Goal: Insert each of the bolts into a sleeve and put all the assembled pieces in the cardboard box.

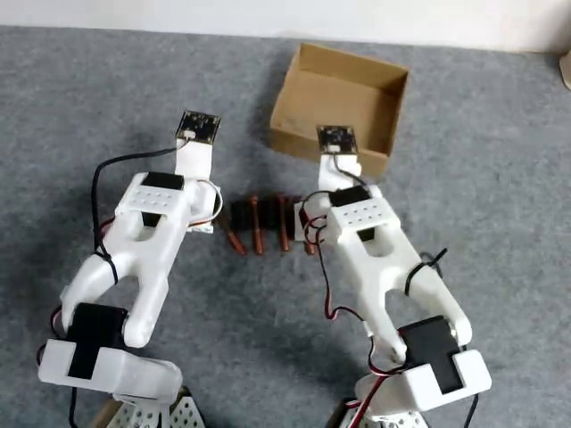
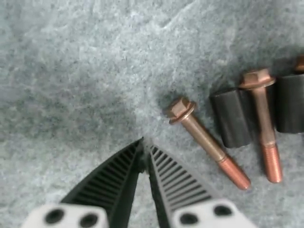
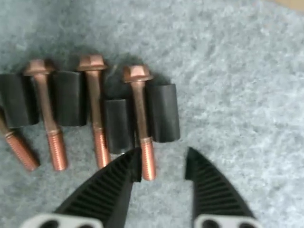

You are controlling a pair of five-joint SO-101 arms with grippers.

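Bolts (image 1: 257, 227) and sleeves (image 1: 241, 214) lie loose in a row on bench (image 1: 500, 223).
My left jaws pinched closed beside end bolt (image 2: 206, 142); right jaws gaping, a bolt tip (image 3: 148, 164) just between them; cardboard box (image 1: 290, 129) beyond the row.

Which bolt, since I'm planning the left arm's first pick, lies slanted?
The end bolt nearest the left gripper: it lies slanted, while the other bolts lie straight beside the sleeves.

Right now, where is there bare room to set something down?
Bare mat lies left of the box, beyond the left arm; also right of the box and right arm, and between the arm bases. It is crowded between the left gripper and right gripper, where bolts and sleeves lie in a close row.
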